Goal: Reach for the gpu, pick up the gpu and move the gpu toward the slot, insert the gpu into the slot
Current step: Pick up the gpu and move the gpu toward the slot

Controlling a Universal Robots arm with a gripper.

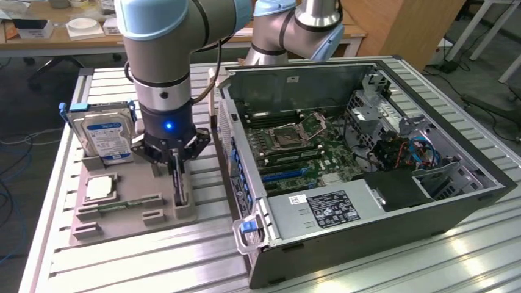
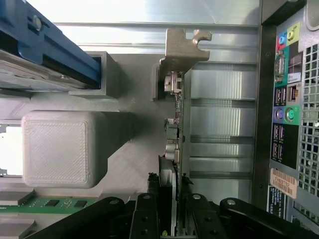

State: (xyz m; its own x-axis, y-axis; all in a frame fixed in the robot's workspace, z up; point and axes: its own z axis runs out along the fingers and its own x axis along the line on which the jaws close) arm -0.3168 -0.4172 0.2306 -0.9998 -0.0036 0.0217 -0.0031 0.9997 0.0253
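The gpu (image 1: 179,186) stands on edge in a holder at the near right of the grey fixture tray (image 1: 122,227). In the wrist view the gpu (image 2: 176,124) appears edge-on, its silver end bracket (image 2: 180,47) at the far end. My gripper (image 1: 176,160) points straight down over the card. Its black fingers (image 2: 149,209) press against both faces of the card's near end, so the gripper (image 2: 172,194) is shut on it. The card still sits in its holder. The blue slot (image 1: 285,174) lies on the motherboard inside the open computer case (image 1: 456,201).
On the tray, a silver blue-labelled hard drive (image 1: 104,137) stands upright beside my gripper, with a square processor chip (image 1: 99,188) and a memory stick (image 1: 122,204) in front of it. The case's rear wall (image 1: 232,152) rises close to the gpu holder.
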